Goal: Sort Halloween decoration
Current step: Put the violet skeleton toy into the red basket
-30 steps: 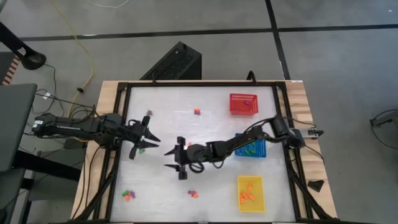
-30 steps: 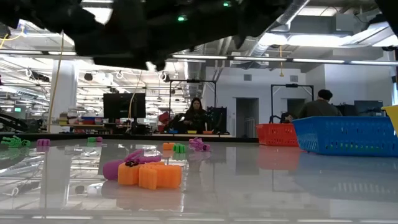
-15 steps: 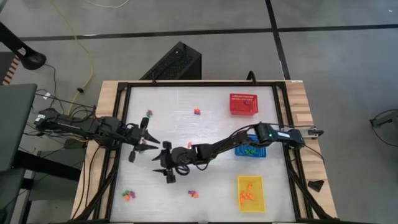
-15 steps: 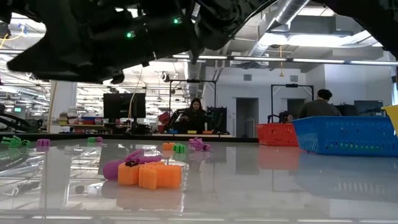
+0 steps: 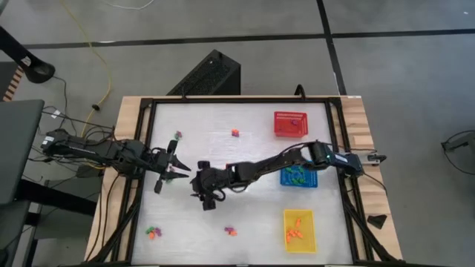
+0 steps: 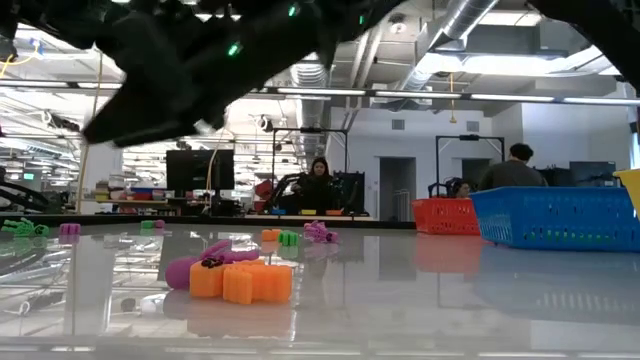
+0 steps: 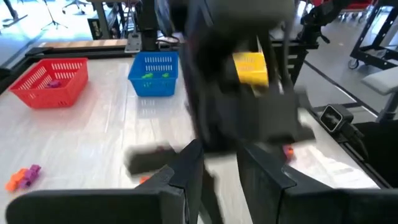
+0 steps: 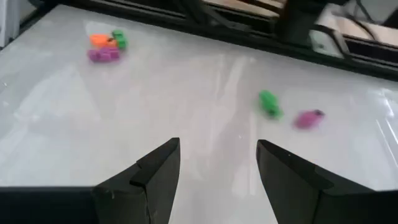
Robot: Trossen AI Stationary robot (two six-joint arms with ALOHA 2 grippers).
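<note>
My right gripper point(image 5: 202, 185), stretched out over the middle of the table point(image 5: 245, 152), has its fingers point(image 8: 155, 171) spread wide with nothing between them; just ahead of it on the bare tabletop lie a green trinket point(image 8: 268, 103) and a pink one point(image 8: 308, 118), with an orange, green and purple cluster point(image 8: 106, 46) farther off. My left gripper point(image 5: 180, 172) sits close beside it, fingers narrowly parted and empty. Beyond stand the blue basket point(image 7: 154, 73), red basket point(image 7: 51, 80) and yellow basket point(image 5: 299, 230).

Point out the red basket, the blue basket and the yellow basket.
red basket point(image 5: 290, 123), high view, its mesh floor.
blue basket point(image 5: 309, 180), high view, its right-hand rim.
yellow basket point(image 5: 300, 219), high view, bare floor near its top edge.
</note>
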